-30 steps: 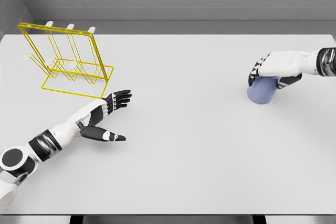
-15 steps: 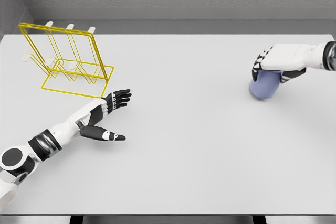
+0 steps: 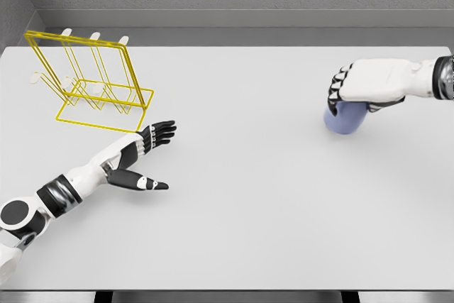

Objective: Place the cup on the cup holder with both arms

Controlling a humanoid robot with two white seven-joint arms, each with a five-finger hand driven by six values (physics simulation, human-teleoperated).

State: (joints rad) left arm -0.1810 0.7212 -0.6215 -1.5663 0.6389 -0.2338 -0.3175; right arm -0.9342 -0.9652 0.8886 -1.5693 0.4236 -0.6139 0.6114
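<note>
1. The cup (image 3: 344, 119) hangs under my right hand (image 3: 365, 84), my fingers clamped over its top from above; most of its blue body shows below my palm, and it looks tilted.
2. I judge it to be just off the table (image 3: 255, 204), since a soft shadow sits beneath it, though I cannot tell for sure.
3. The step in hand, as I read it, is carrying the cup across toward my other side, so the grip must not slacken; a cup pinched from the top can swing or slip if I jerk.
4. I should move level and slow, keep the cup clear of the table, and stop where my left hand (image 3: 145, 155) can reach it.
5. My left hand lies far across from the right, fingers spread and holding nothing, thumb out, low over the table.
6. The holder (image 3: 89, 83), a yellow wire rack with white-tipped pegs, stands just beyond my left fingertips, well apart from the cup.
7. For a clean handover I should leave the cup's side free for the left hand to take.
</note>
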